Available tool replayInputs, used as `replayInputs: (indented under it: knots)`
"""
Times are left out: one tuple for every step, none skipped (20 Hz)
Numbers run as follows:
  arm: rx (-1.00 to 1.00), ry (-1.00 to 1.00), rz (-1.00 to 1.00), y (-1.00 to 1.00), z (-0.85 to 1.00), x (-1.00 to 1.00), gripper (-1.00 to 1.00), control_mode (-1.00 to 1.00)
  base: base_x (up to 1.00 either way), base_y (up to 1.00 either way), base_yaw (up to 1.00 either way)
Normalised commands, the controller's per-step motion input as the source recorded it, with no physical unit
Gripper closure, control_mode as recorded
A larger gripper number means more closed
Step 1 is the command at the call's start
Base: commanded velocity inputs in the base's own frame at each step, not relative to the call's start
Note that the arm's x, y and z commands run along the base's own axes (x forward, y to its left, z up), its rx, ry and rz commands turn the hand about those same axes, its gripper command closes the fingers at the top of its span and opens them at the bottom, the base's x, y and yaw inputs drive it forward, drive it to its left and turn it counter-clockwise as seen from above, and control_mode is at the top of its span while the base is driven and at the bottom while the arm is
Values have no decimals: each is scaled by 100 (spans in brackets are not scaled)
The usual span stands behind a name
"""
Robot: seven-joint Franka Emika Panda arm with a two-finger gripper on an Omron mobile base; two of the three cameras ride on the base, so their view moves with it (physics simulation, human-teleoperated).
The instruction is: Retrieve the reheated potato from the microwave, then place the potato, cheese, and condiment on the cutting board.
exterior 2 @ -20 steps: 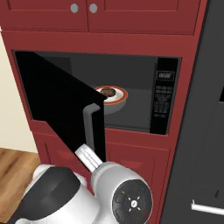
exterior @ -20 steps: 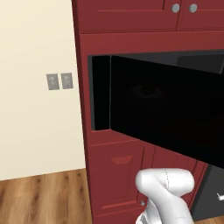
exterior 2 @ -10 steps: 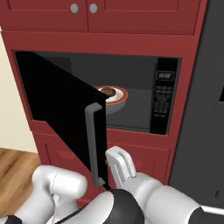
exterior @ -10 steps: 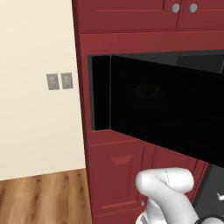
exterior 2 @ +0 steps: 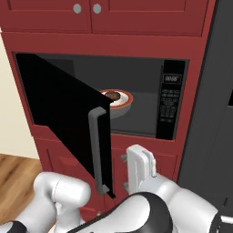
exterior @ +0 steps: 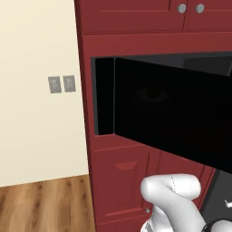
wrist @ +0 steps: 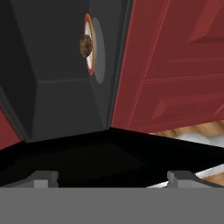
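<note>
The microwave [exterior 2: 173,104] stands open, its black door [exterior 2: 59,113] swung out to the left with the grey bar handle [exterior 2: 95,145] facing me. Inside, a brown potato [exterior 2: 112,95] rests on a white, orange-rimmed plate [exterior 2: 124,102]. My gripper [exterior 2: 124,171] hangs open and empty in front of the red cabinet face just below the opening, right of the door's edge. The rolled hand view looks into the cavity at the potato [wrist: 85,45] on its plate [wrist: 90,63], past the gripper [wrist: 111,179]. The cheese, condiment and cutting board are out of view.
The door [exterior: 172,108] juts out over my arm in the left base view. Red drawers [exterior 2: 63,159] sit beneath the microwave and upper cabinets [exterior 2: 91,13] above. A tall black appliance [exterior 2: 214,113] stands to the right. Cream wall [exterior: 36,113] and wood floor [exterior: 45,204] lie left.
My hand has swung right, from in front of the door's handle to the cabinet face below the microwave opening. The door has shifted slightly right; the potato has not moved.
</note>
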Motion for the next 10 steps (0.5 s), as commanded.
replayInputs:
  knots:
    - [2,0,-9,0,-8,59,-100,-100,0,0,0]
    - [2,0,-11,0,-7,55,-100,-100,0,0,0]
    - [3,0,-10,0,-7,52,-100,-100,0,0,0]
    - [5,2,-8,-2,-9,46,-100,-100,0,0,0]
    - [6,2,-6,-3,-6,38,-100,-100,0,0,0]
    - [11,4,-3,-4,-5,34,-100,-100,0,0,0]
    - [11,2,0,-2,0,31,-100,-100,0,0,0]
    - [11,2,0,0,0,30,-100,-100,0,0,0]
    - [10,0,0,0,0,28,-100,-100,0,0,0]
    - [7,0,0,13,0,22,-100,-100,0,0,0]
